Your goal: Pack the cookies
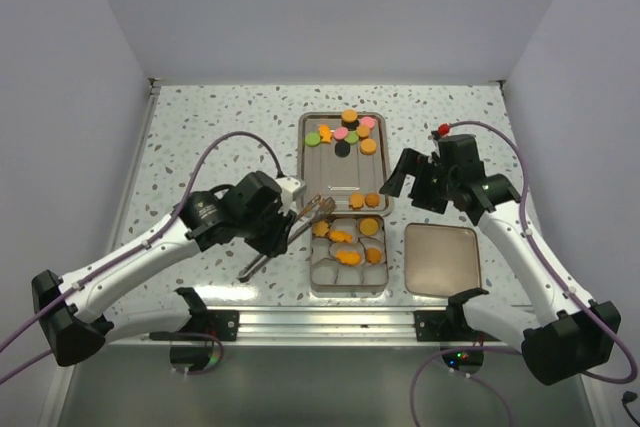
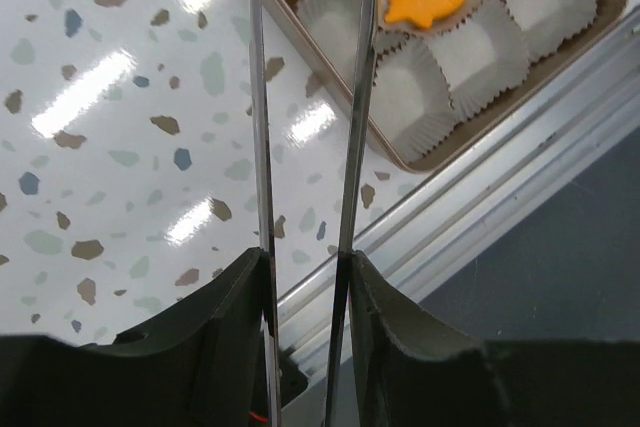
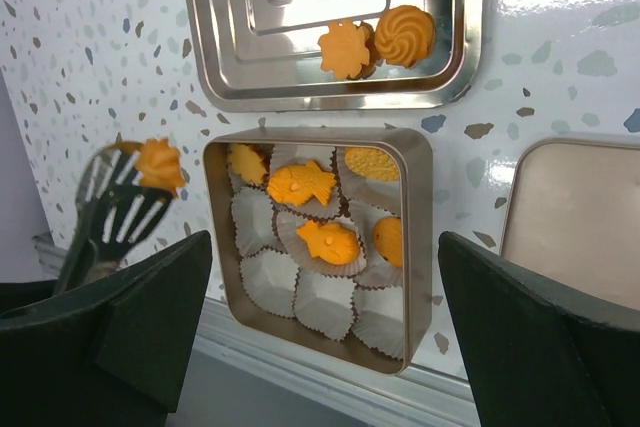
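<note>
Speckled table [image 1: 200, 127] — tongs [image 3: 105, 202] hold cookie [image 3: 160, 165] beside box [image 3: 424, 247] rim.

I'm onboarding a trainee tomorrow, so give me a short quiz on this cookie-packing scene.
1. True or false: the right tool grips a cookie.
2. What do the tongs in the left tool hold? A) an orange flower-shaped cookie B) a paper cup C) nothing
3. Fill in: in the top view, the lid lies to the ___ of the box.
Key: 1 false, it is open and empty; 2 A; 3 right.
</note>
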